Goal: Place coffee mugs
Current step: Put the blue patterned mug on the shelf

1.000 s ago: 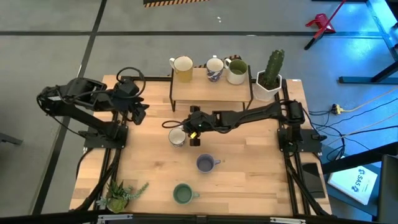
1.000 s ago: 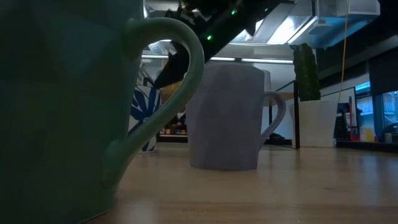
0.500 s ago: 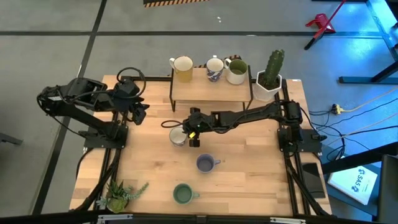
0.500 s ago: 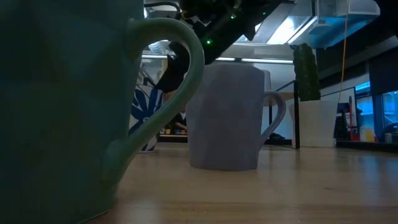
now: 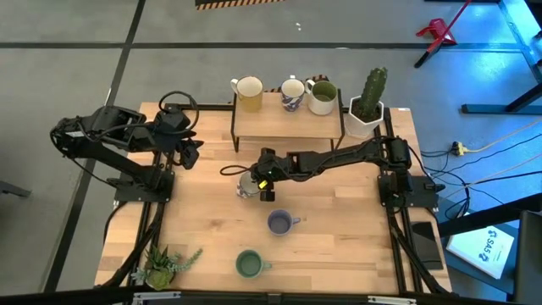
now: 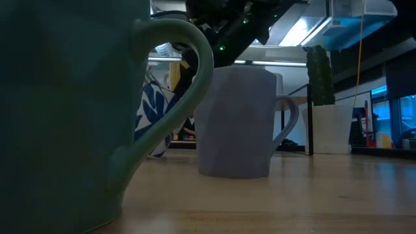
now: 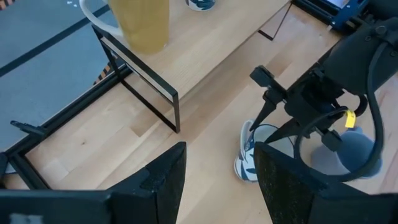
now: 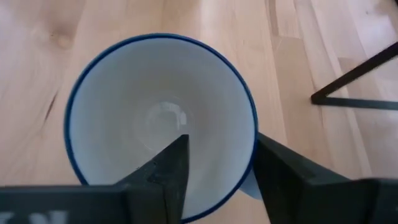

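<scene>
A white mug with a blue leaf pattern (image 5: 245, 185) stands tilted on the table in front of the shelf (image 5: 288, 121). My right gripper (image 5: 257, 180) is closing on its rim. On the shelf stand a yellow mug (image 5: 248, 91), a white and blue mug (image 5: 292, 91) and a white mug with a green inside (image 5: 322, 97). A purple mug (image 5: 279, 223) and a green mug (image 5: 248, 264) stand on their bases nearer the front edge. My left gripper (image 7: 221, 180) hangs open above the table's left side, with nothing between its fingers. My right gripper has the mug's wall at the blue rim (image 8: 251, 163) between its two fingers, one finger (image 8: 169, 171) inside the mug and the other (image 8: 283, 177) outside. The fingers slant down from the table's right side. The mug leans over (image 6: 153, 116); whether its base still touches the table I cannot tell.
A cactus in a white pot (image 5: 367, 106) stands at the back right beside the shelf. A small green plant (image 5: 161, 266) sits at the front left corner. The shelf's black legs (image 7: 163, 102) stand close behind the tilted mug.
My right gripper has tipped its fingers a little further down into the white and blue mug and drawn them closer together. The mug, which stood upright with its mouth up, now leans over.
</scene>
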